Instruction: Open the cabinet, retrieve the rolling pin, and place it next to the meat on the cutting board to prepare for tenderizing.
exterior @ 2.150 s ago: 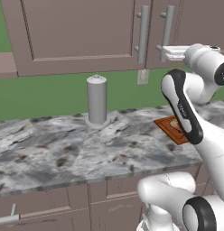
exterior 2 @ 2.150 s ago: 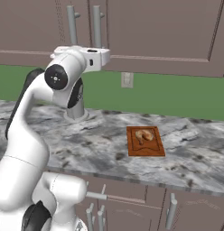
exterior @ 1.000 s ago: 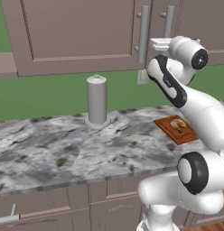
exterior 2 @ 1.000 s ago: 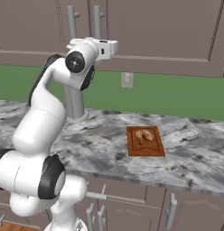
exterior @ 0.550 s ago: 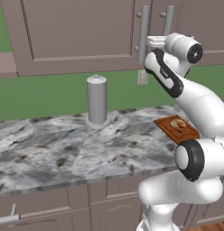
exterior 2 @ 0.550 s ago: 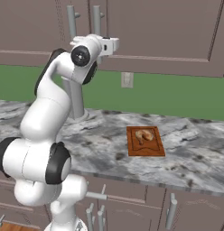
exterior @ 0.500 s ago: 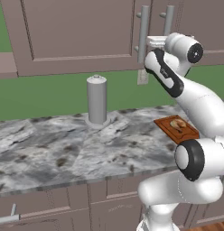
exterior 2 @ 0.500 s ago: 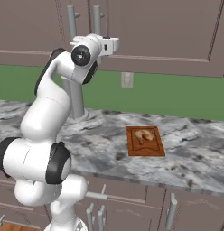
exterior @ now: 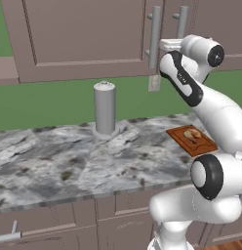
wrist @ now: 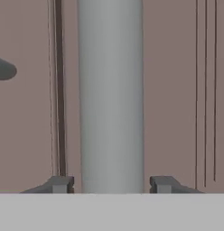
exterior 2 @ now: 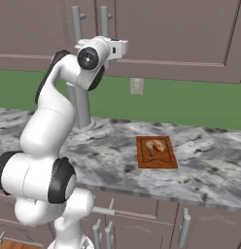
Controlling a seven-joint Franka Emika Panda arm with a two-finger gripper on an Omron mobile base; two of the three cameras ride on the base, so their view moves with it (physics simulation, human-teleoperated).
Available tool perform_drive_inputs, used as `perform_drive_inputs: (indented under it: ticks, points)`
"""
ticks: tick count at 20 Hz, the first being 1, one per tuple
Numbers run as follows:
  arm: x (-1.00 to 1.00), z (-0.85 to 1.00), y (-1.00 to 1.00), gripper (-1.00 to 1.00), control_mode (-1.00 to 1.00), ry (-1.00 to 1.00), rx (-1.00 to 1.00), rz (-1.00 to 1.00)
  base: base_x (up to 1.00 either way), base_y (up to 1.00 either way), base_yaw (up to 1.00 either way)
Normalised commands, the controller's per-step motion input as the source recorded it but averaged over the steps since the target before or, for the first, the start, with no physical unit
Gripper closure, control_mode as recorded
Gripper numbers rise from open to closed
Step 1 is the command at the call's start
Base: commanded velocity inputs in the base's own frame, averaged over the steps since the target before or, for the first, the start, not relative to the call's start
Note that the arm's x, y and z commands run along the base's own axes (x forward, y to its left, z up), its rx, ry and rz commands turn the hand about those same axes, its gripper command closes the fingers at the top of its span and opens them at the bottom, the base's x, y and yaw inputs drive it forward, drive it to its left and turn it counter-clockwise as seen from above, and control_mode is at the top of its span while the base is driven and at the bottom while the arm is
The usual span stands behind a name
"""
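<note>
The cabinet (exterior: 89, 34) is a mauve-brown wall unit with both doors closed, so the rolling pin is hidden. My gripper (wrist: 110, 184) is raised to the right door's vertical grey bar handle (wrist: 110, 94). One fingertip stands on each side of the bar, with a slim gap at both sides. In the base views the hand (exterior: 168, 45) (exterior 2: 120, 47) presses up to that handle (exterior 2: 104, 19). On the counter to the right lies the reddish cutting board (exterior: 201, 145) (exterior 2: 163, 160), with the meat (exterior: 192, 134) (exterior 2: 155, 145) on it.
A tall grey upright cylinder (exterior: 104, 107) (exterior 2: 82, 104) stands at the back of the marble counter (exterior: 64, 161). A wall outlet (exterior 2: 136, 86) sits on the green backsplash. Another bar handle (exterior: 154, 36) hangs just left of the door seam. Drawer fronts run below the counter.
Over two seconds the hand has moved a short way to the cabinet handle. It has barely moved in the last half second.
</note>
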Motion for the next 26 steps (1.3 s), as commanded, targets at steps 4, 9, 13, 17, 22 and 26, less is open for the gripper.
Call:
perform_drive_inputs:
  ticks: [4,9,13,17,22,26]
  points:
    - [-0.02,-0.02,0.00,1.00,-1.00,-0.01,0.00,0.01,0.00,0.00,0.00]
    - [-0.37,-0.03,-0.15,1.00,-1.00,-0.01,0.00,0.03,0.00,0.00,0.00]
    - [-0.54,-0.10,-0.53,1.00,-1.00,0.00,0.00,0.09,0.00,0.00,0.00]
    - [-0.47,-0.10,-0.64,1.00,-1.00,0.00,0.00,0.13,0.00,0.00,0.00]
    - [-0.52,-0.09,-0.72,1.00,-1.00,0.00,0.03,0.14,0.00,0.00,0.00]
    - [-0.61,-0.08,-0.79,1.00,-1.00,-0.02,0.06,0.15,0.00,0.00,0.00]
